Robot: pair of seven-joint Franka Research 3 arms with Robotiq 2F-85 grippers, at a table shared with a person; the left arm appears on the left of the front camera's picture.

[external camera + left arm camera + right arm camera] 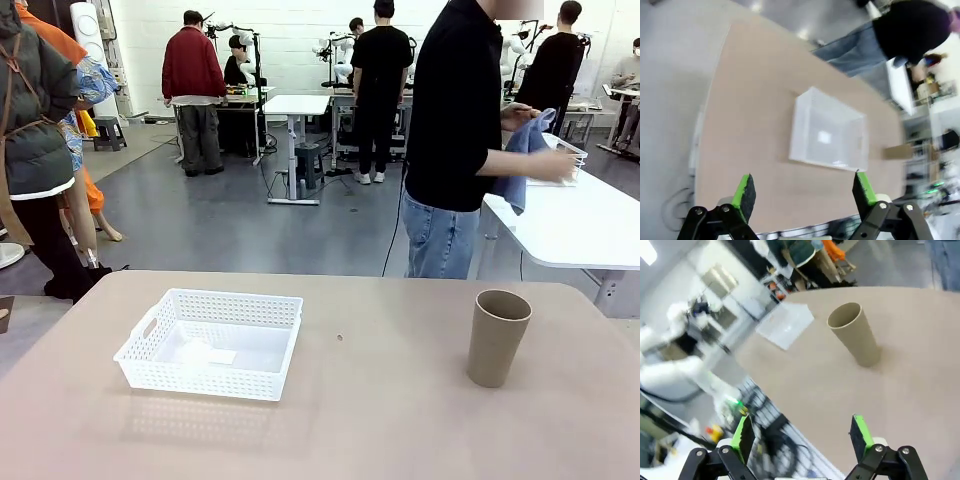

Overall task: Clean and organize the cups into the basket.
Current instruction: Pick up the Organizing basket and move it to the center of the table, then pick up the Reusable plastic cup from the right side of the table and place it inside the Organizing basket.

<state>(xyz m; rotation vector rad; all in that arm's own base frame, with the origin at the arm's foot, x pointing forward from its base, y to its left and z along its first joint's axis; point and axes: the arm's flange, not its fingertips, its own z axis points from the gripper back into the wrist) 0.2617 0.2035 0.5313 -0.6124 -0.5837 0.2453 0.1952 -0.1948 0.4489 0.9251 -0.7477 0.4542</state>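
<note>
One taupe-brown cup (496, 336) stands upright on the right side of the tan table, mouth up; the right wrist view has the same cup (855, 334) ahead of my right gripper (802, 432), which hangs open above the table with nothing between its green pads. The white lattice basket (212, 341) lies on the left side of the table, with just a small white patch on its floor. My left gripper (805, 189) is open high up, to the near side of the basket (828, 132), holding nothing.
A person in a black top and jeans (453, 140) stands beyond the far right edge, turned to a white side table (580, 225), holding a blue cloth (527, 160). The tan table (350, 400) is bare between basket and cup.
</note>
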